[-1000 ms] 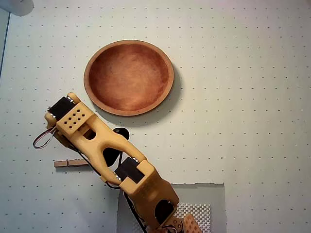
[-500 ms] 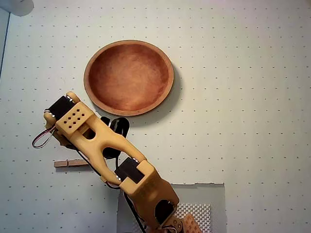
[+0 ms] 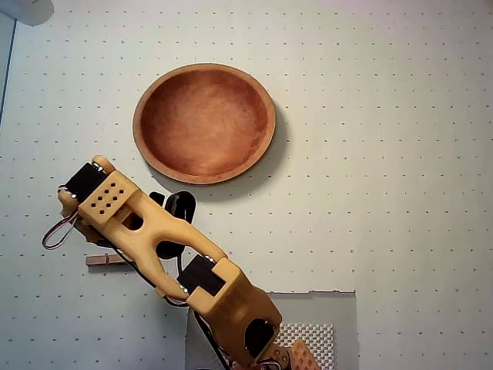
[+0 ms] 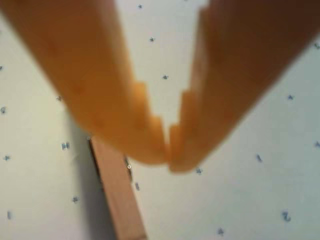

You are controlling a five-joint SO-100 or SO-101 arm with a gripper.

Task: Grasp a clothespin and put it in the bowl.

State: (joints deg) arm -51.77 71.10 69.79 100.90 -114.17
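On the dotted white mat (image 3: pixel 400 193), seen in the overhead view, the bowl (image 3: pixel 204 123) stands empty toward the upper middle, while the clothespin (image 3: pixel 98 260) lies flat at lower left, well apart from the bowl and partly hidden under the tan arm (image 3: pixel 162 239). In the wrist view the gripper (image 4: pixel 168 161) fills the upper frame, its two orange fingers (image 4: pixel 125 125) meeting at the tips with only a narrow wedge of mat visible between them higher up; the claw is closed and holds nothing. The clothespin (image 4: pixel 117 195) lies on the mat just below and to the left of the fingertips in this view, running toward the bottom edge, its upper end passing behind the left finger. The tips hover clear of the wood. The step in hand is judged to be the approach to the grasp, with nothing yet lifted. The next move probably calls for parting the fingers, shifting the tips over the clothespin so that they straddle its narrow sides, and then descending before closing.
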